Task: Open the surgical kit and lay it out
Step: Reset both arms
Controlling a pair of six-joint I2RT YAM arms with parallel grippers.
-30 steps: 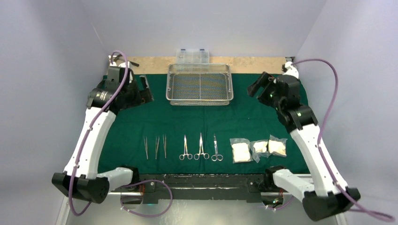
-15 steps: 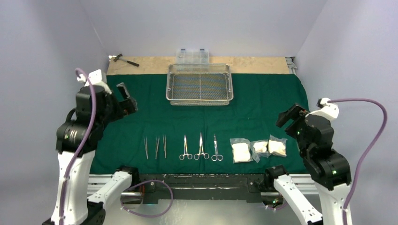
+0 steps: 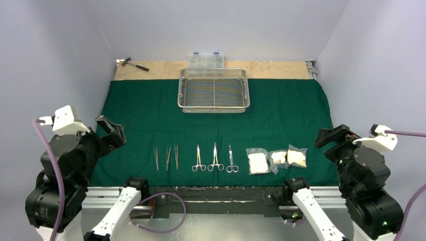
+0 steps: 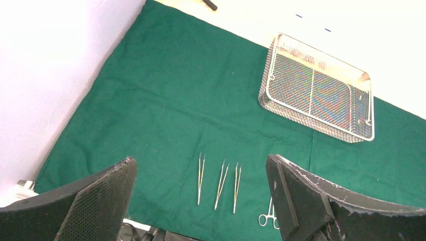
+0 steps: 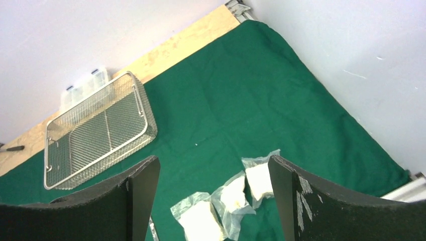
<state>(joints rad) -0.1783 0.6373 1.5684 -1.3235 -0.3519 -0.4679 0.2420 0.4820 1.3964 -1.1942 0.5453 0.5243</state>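
Left tool (image 3: 111, 131) is seen with its jaws spread wide and nothing gripped, held over the near-left edge of the dark green cloth wrap (image 3: 281, 115). Across the way, the right tool (image 3: 329, 135) is likewise shown open and unloaded, poised over the cloth's near-right edge. The wrap itself is laid out flat across the bench (image 3: 161, 70), with only a strip of bare wood left showing along the far side. At the far middle, the wire-mesh tray (image 3: 214, 108) is set squarely, its back edge lying past the cloth's far border onto the wood. Along the near edge, a tidy row is presented: on the left, three tweezers (image 3: 168, 157) are lined up side by side, tips pointed away from the arms; next to them, three scissors-like instruments (image 3: 216, 159) are placed in parallel, ring handles toward the arms; and on the right, three gauze packets (image 3: 278, 158) are laid edge to edge. Just behind the tray, a clear compartment box (image 3: 205, 59) is parked against the back wall; whether the two touch cannot be told. At the far-left corner of the wood, a small hammer (image 3: 134, 64) is left lying, well apart from the kit.
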